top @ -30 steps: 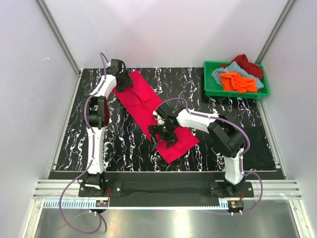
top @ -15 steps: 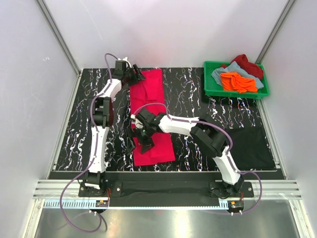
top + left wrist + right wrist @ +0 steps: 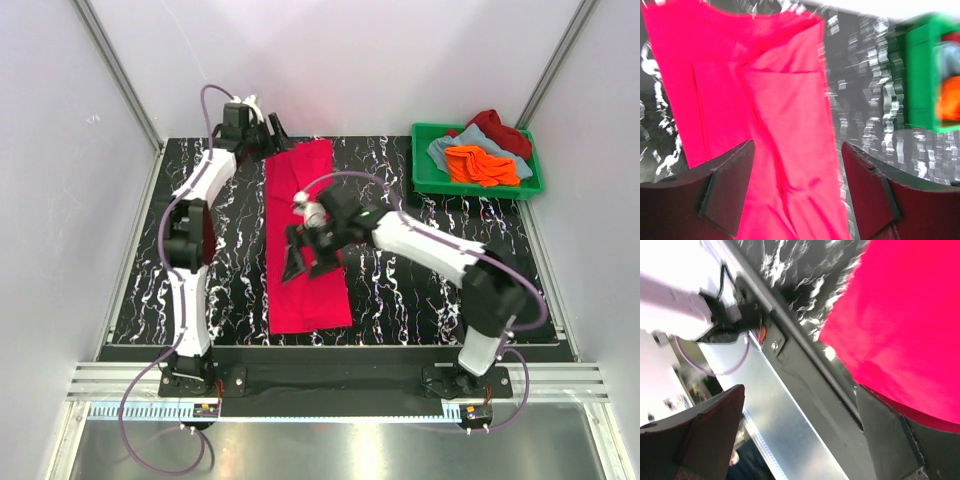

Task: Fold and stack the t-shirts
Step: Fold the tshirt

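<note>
The bright pinkish-red t-shirt lies folded into a long narrow strip running from the far edge of the table toward the near edge. My left gripper hovers at its far end, open, with the cloth seen flat between its fingers. My right gripper hangs open and empty above the strip's middle; its wrist view shows the shirt's near end. The orange, grey-blue and dark red t-shirts lie heaped in the crate.
The green plastic crate stands at the far right and also shows in the left wrist view. A black cloth patch lies at the near right. A metal rail runs along the table's front edge.
The shirt has swung from a diagonal to straight lengthwise and now lies flat. The right gripper has risen off it and moved slightly toward the far end; the left gripper has drawn back to the far end.
</note>
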